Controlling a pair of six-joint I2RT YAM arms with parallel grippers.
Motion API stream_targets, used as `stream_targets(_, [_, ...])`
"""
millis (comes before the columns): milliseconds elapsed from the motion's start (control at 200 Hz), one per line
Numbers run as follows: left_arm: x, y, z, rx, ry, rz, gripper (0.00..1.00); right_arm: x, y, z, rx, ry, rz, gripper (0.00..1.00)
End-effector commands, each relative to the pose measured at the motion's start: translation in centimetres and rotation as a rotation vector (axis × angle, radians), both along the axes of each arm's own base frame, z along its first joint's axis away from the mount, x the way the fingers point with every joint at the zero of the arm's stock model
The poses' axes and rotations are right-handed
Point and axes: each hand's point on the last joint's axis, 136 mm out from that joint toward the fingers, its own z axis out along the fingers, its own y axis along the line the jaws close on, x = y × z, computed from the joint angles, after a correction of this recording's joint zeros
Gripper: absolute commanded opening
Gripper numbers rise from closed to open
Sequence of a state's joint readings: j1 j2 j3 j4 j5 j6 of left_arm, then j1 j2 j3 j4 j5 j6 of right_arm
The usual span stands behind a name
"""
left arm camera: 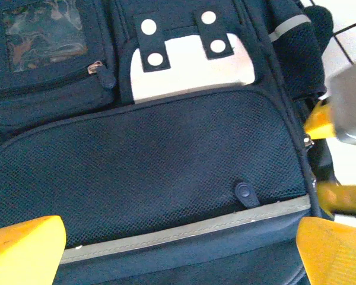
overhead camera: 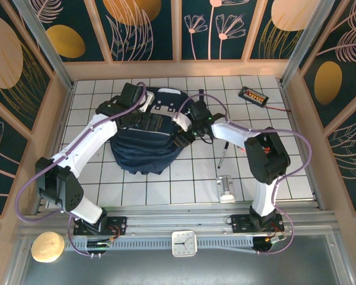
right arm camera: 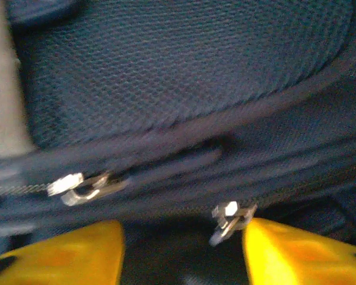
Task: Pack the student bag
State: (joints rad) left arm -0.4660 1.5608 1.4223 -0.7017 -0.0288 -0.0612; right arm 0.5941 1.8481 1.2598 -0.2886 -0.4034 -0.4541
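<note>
No writing, brand or number can be read anywhere. The white clock (overhead camera: pixel 183 243) by the near edge of the table (overhead camera: pixel 166 190), between the arm bases, has a dial whose marks are too small to make out. The black device (overhead camera: pixel 253 95) near the far right corner carries orange marks, too small to read. The clear window pocket (left arm camera: pixel 44 29) on the student bag (left arm camera: pixel 154 178) shows only glare

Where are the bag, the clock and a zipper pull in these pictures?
bag (overhead camera: pixel 143 155): top view, on its lower navy fabric.
clock (overhead camera: pixel 183 243): top view, on the middle of its white face.
zipper pull (right arm camera: pixel 226 218): right wrist view, on its metal tab.
</note>
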Motion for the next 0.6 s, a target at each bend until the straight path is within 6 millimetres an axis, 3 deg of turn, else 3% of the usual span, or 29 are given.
stream_targets(0, [0.1, 0.9, 0.2, 0.055, -0.045, -0.009, 0.99, -0.9, -0.5, 5.0, 0.162, -0.010, -0.033, 0.99])
stream_targets(135, [-0.9, 1.8, -0.9, 0.077, -0.017, 0.017, 0.99, -2.8, -2.2, 7.8, 0.220, -0.121, -0.023, 0.99])
stream_targets(270, [-2.1, 3.8, -2.5, 0.050, 0.102, 0.205, 0.99, -3.5, -2.5, 8.6, 0.212, -0.303, 0.079, 0.99])
stream_targets(420, [-3.8, 4.6, -2.4, -0.307, 0.219, 0.452, 0.93, -1.2, -1.1, 8.0, 0.188, -0.376, 0.155, 0.91])
stream_targets(495, [-4.5, 5.1, -1.8, -0.514, 0.255, 0.557, 0.90, 1.3, -1.4, 7.9, 0.183, -0.412, 0.134, 0.90])
stream_targets(596, [-5.1, 4.1, -1.6, -0.706, 0.309, 0.598, 0.91, 2.7, -0.5, 7.1, 0.182, -0.414, 0.163, 0.89])
